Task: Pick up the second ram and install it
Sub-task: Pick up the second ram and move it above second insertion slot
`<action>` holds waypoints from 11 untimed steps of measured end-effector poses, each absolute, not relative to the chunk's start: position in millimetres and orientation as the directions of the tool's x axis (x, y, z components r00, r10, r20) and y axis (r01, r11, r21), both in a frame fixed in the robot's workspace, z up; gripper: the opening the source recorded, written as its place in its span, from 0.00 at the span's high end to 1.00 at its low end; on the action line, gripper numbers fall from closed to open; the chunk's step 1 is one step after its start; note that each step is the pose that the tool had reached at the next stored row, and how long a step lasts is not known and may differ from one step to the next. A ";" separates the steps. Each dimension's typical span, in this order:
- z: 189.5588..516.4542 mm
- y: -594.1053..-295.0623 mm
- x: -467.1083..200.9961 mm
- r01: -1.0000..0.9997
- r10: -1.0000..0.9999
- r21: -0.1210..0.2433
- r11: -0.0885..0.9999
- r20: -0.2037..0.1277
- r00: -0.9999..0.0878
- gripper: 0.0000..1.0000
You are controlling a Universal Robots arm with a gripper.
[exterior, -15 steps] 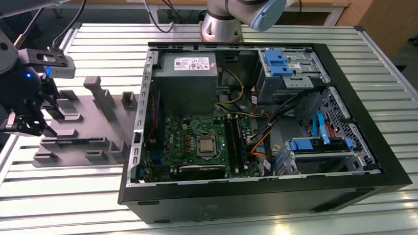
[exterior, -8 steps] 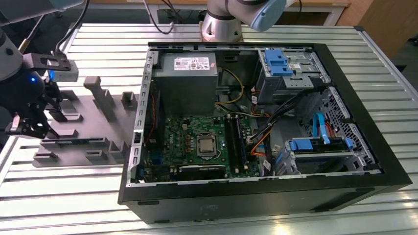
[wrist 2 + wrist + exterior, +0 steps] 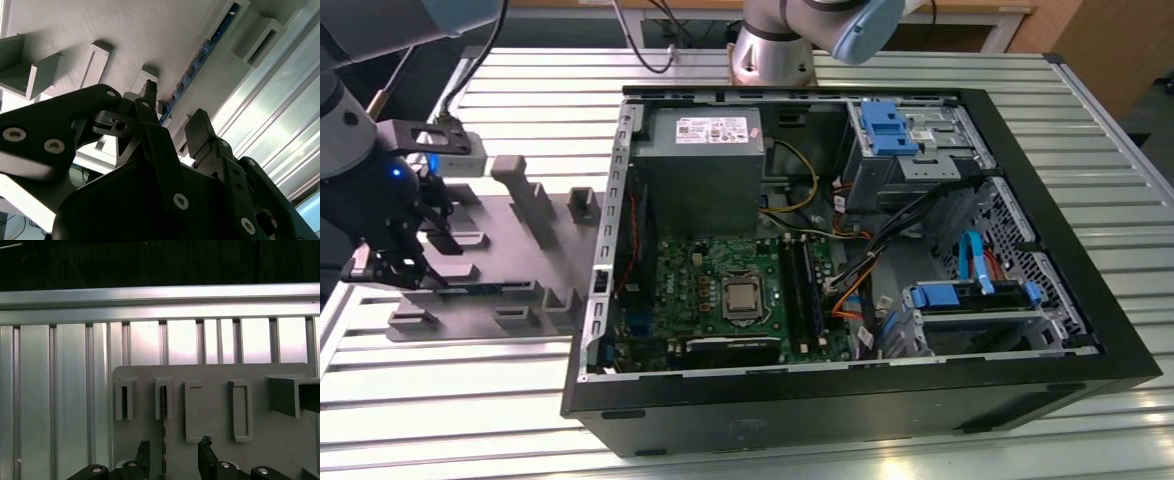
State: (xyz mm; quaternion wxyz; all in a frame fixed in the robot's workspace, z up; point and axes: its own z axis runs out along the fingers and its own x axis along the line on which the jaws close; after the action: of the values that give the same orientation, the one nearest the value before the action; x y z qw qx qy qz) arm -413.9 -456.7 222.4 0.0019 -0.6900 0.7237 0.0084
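Gray holder (image 3: 280,450): second ram (image 3: 163,426) on edge, lengthwise inside spread gripper (image 3: 174,441).

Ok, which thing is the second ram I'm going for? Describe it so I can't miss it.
Find the grey holder plate on the slatted table, at the exterior view's left of the open computer case. The second ram stands on edge in one of its slots, with the open gripper astride it. Its neighbours are grey blocks; it is a thin dark-blue strip.
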 end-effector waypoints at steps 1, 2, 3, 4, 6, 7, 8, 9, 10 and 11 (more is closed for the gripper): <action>221.1 -456.8 -413.6 -0.999 -0.999 0.010 0.048 -0.014 -0.048 0.49; 219.8 -457.0 -413.2 -0.999 -0.999 0.009 0.048 -0.015 -0.048 0.49; 218.5 -457.0 -412.9 -0.999 -0.999 0.009 0.048 -0.014 -0.048 0.49; 217.3 -457.1 -412.6 -0.999 -0.999 0.009 0.048 -0.014 -0.048 0.49; 214.9 -457.1 -412.1 -0.999 -0.999 0.009 0.048 -0.014 -0.048 0.49; 213.7 -457.2 -411.9 -0.999 -0.999 0.010 0.048 -0.014 -0.048 0.49; 212.5 -457.3 -411.9 -0.999 -0.999 0.010 0.048 -0.014 -0.048 0.49; 211.1 -457.4 -411.9 -0.999 -0.999 0.010 0.048 -0.014 -0.048 0.49; 209.8 -457.6 -411.9 -0.999 -0.999 0.009 0.048 -0.014 -0.048 0.49; 208.7 -457.8 -411.9 -0.999 -0.999 0.010 0.048 -0.014 -0.048 0.49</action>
State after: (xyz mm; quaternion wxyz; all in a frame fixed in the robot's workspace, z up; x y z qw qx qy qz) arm -411.9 -457.8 208.7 0.0019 -0.6900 0.7237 0.0084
